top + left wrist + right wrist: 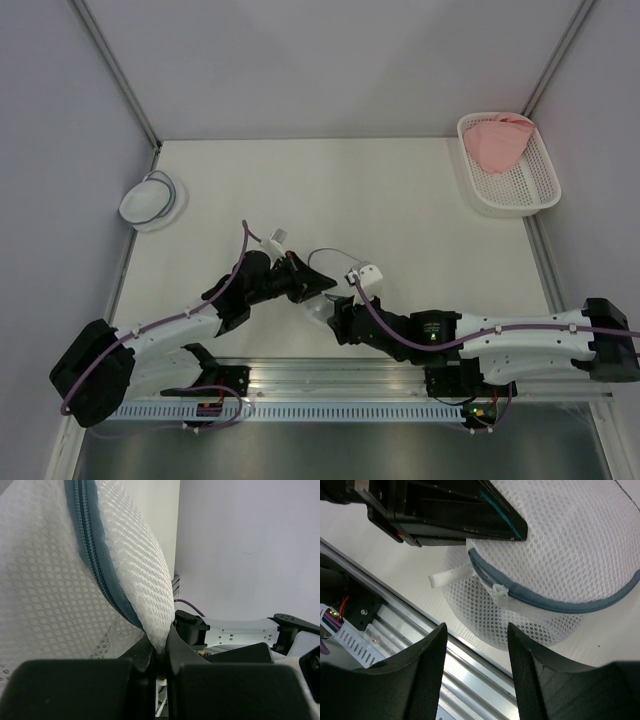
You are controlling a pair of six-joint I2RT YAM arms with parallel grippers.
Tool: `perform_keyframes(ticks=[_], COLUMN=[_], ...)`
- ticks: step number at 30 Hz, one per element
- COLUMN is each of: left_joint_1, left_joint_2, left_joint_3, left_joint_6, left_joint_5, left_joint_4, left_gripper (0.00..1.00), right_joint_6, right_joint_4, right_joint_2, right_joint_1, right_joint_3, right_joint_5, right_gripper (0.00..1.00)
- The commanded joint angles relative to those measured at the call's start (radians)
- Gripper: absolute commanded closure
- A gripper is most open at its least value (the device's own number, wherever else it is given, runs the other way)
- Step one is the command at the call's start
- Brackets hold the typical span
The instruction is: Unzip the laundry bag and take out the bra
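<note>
**Right gripper [476,635] parked in front of the zip pull, how I'd play the unzip**

Jaws on the right gripper are spread wide with nothing between them. The laundry bag [560,545] is held up in the air just ahead of its fingertips. The white zipper pull [500,593] is a little further out, roughly centred between the two fingers, riding on the grey-blue zipper [560,602].

The left gripper [160,652] is clamped shut on a pinch of the bag's mesh right by the zipper rim, just beyond the pull. That's your anchor.

Tips, for what it's worth:
- Go for the pull itself, not the white ribbon tab [449,576] sticking out beside it. They're close and easy to mix up.
- Nose in until the pull is properly between the fingers before closing, or you'll probably grab mesh.
- Drag along the curve of the rim, away from the left gripper's pinch, so the bag stays taut.

Can't see a bra through the mesh from here.
</note>
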Motion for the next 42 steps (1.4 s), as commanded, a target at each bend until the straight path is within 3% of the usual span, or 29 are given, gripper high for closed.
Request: perform_keyframes(ticks=[1,10,23,32,42], left_joint_1=[-0.013,-0.046,-0.048,-0.043,0.010], left_joint_2=[-0.032,-0.087,-0.223,-0.269,-0.299], left_joint_3=[-0.035,-0.084,-0.136,-0.139,0.005], left_joint_6=[0.020,0.026,0.105,0.184,0.369], left_joint_5=[0.015,0.012,0.011,-0.029,-0.118], left_joint_4=[0.129,0.155,0.050,-0.058,-0.131], left_gripper=[0.98,0.98,0.98,0.98,0.98], right_joint_6=[0.046,0.069,0.112,0.129,0.393], right_joint_4=[0.058,0.028,-0.162,-0.291,-0.726], right_joint_2=[0.023,0.088,0.029,-0.043,0.052], right_joint_1=[0.001,-0.016,-0.027,-0.025,-0.025], right_joint_3=[0.053,0.097,0.106,0.085,0.165], right_joint_5=[0.068,0.194,0.225,0.177,0.338], right_gripper=[0.44,0.54,0.99,1.00,1.00])
